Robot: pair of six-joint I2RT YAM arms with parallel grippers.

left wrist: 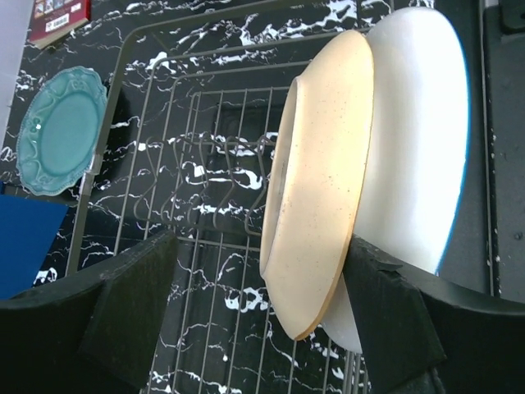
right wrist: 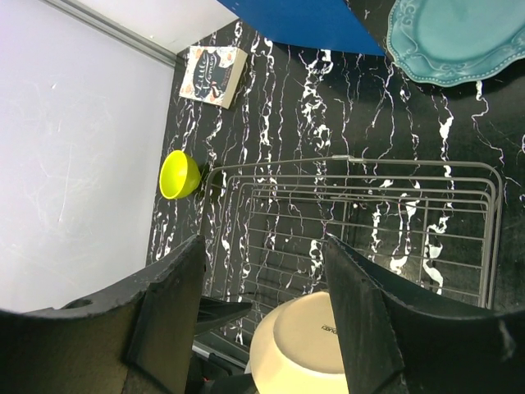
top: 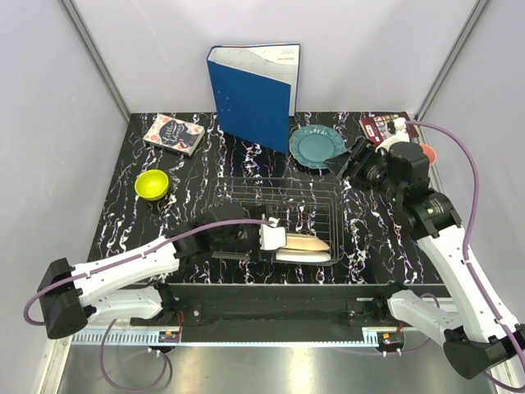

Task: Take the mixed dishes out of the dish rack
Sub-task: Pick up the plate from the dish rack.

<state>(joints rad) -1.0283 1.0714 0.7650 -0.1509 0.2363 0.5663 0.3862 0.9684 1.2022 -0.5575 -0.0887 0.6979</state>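
Observation:
The wire dish rack sits mid-table. In its near right corner a cream plate and a white plate stand on edge, leaning together. My left gripper is open around the cream plate. One finger touches the plate's front, between it and the white plate, and the other finger stands well apart. A teal plate lies on the table behind the rack, and a yellow-green bowl sits at the left. My right gripper hangs open and holds nothing beside the teal plate.
A blue binder stands upright behind the rack. One small book lies at the back left and another at the back right. Something pink-red shows behind the right arm. White walls enclose the table.

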